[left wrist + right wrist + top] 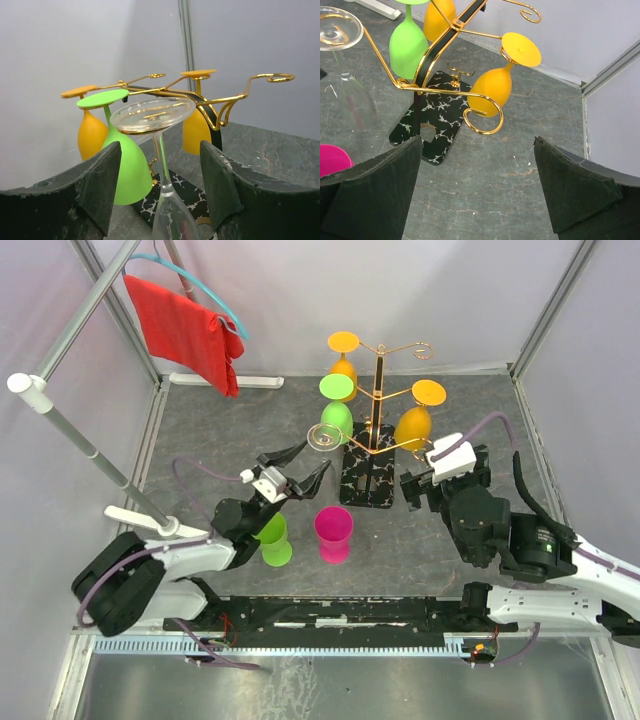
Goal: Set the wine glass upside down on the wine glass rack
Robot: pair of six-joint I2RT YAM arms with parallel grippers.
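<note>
The gold wire wine glass rack (378, 390) stands on its black marble base (365, 480) at the table's middle. Two orange glasses (418, 418) and a green one (337, 412) hang from it upside down. A clear wine glass (152, 114) hangs upside down with its foot on a front-left arm, also in the right wrist view (340, 30). My left gripper (312, 460) is open, its fingers (102, 175) on either side of the clear stem (161, 160), apart from it. My right gripper (425, 478) is open and empty, right of the base (440, 117).
A green cup (272, 540) and a magenta cup (333, 533) stand on the table in front of the rack. A red cloth (185, 330) hangs on a hanger at the back left, by a white pole (80, 435). Enclosure walls surround the table.
</note>
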